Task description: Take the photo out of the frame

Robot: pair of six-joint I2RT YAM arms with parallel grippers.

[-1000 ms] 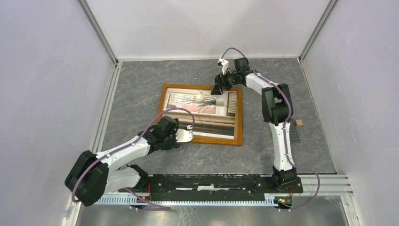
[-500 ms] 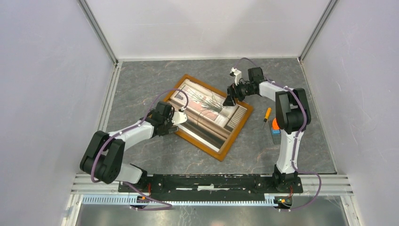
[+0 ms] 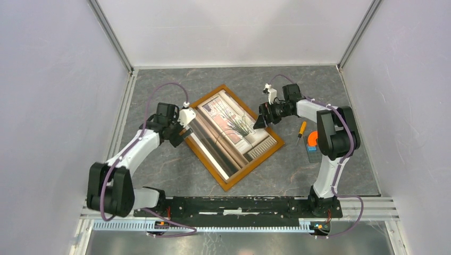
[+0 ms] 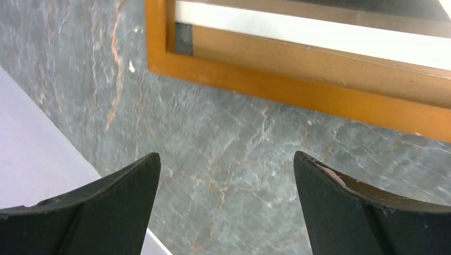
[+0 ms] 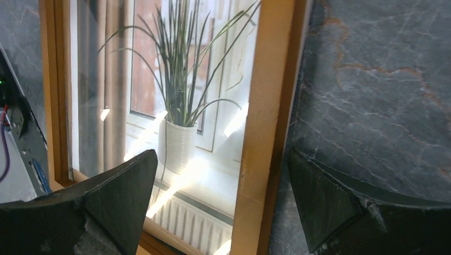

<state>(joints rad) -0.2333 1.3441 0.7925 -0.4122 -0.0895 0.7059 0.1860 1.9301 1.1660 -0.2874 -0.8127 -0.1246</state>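
On grey marbled tabletop [image 3: 159, 90] (white walls [image 3: 234, 32] around), left tool [image 4: 225, 164] and right tool [image 5: 223, 154] gape, flanking the frame [image 5: 268, 95].

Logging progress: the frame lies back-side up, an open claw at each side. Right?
No. The top view shows the frame lying with the photo facing up; the left claw and right claw are open at its sides.

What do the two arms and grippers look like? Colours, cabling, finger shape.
Both match: the left arm and right arm have white link shells with bulky black joint housings. A purple cable loops along each. A small white camera module sits at each wrist. The left gripper and right gripper each have two matte black, wedge-shaped fingers. No markings legible.
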